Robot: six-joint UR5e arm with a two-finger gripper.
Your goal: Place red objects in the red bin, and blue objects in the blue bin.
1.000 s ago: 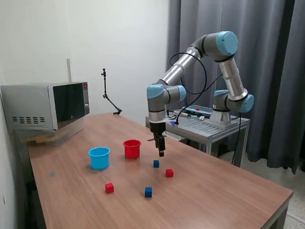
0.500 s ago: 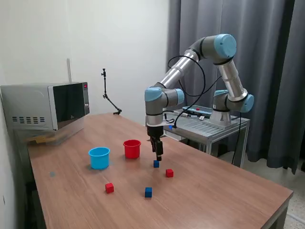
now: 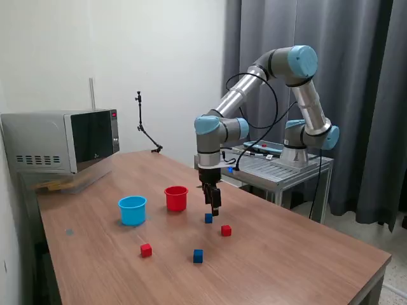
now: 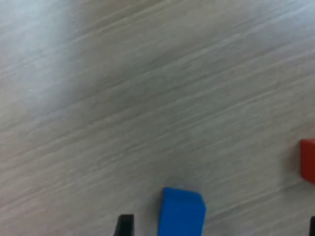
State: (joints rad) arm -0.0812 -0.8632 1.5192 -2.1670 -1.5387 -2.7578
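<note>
Blue cube [image 3: 208, 218] sits on table [image 3: 305, 254] right under gripper [image 3: 214, 210], not gripped; jaws spread w/ cube btwn, per wrist view. Other blue cube [image 3: 198, 255] & 2 red cubes [image 3: 226, 230] [image 3: 146, 250] loose. Red cup [image 3: 176, 198], blue cup [image 3: 132, 210] look empty. Nothing sorted yet, 4 left.

Wooden table [image 3: 286, 260], objects resting on top.

Microwave [image 3: 60, 141] sits at the far corner toward the exterior view's left. Light blue cup [image 3: 132, 210] and red cup [image 3: 176, 198] stand upright near each other, apart, mid-table. Four small cubes lie in front of the cups: blue cube [image 3: 208, 218] nearest the red cup, red cube [image 3: 226, 230] just beside it toward the exterior view's right, second red cube [image 3: 146, 250] and second blue cube [image 3: 198, 255] closer to the near edge. All cubes separate, none touching. Wrist view shows wood grain with one blue cube [image 4: 181, 212] and a red cube's edge [image 4: 308, 160].
</note>
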